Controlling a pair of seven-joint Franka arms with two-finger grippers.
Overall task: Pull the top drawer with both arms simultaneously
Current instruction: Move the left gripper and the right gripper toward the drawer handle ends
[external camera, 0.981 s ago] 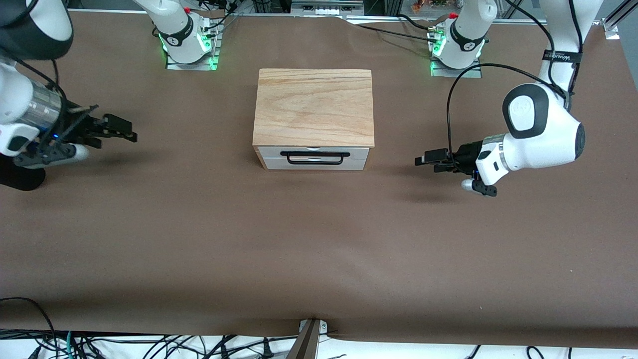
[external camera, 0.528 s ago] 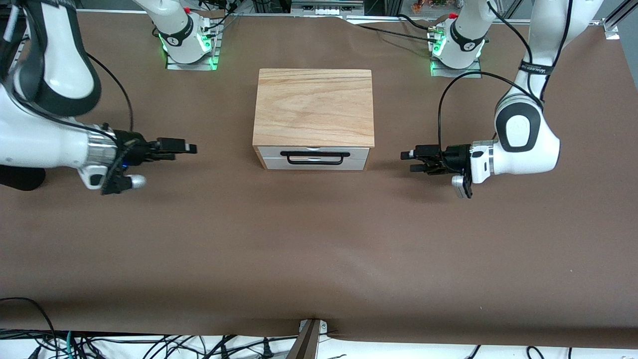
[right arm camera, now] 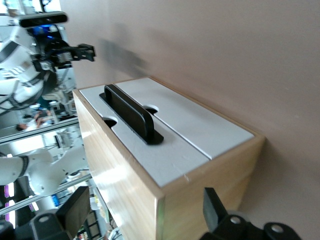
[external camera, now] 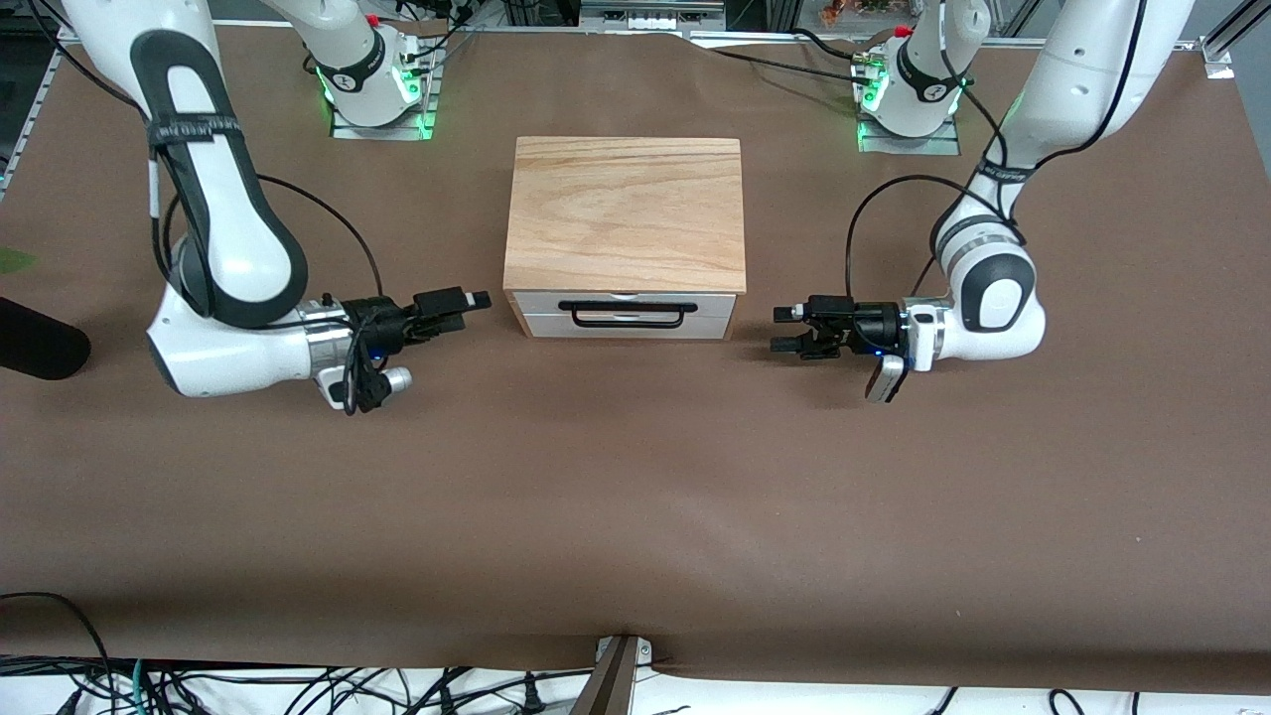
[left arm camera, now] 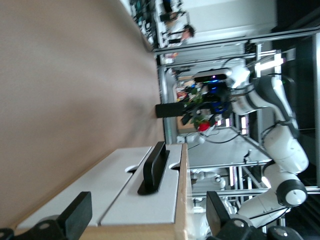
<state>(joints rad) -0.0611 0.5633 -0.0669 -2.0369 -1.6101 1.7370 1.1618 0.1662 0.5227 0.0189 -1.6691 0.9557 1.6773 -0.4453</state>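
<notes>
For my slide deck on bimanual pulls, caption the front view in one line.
Open left gripper and open right gripper flank the shut top drawer of the oak cabinet.

Brown paper (external camera: 635,477) is covering the whole table, creasing faintly along its near edge. Black cables (external camera: 298,685) are tangling below that edge, and metal framing (left arm camera: 250,175) is standing around the table

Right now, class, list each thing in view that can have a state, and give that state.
top drawer: shut, flush in the cabinet, handle untouched.
left gripper: jaws open, beside the cabinet toward the left arm's end.
right gripper: jaws open, beside the cabinet toward the right arm's end.
</notes>
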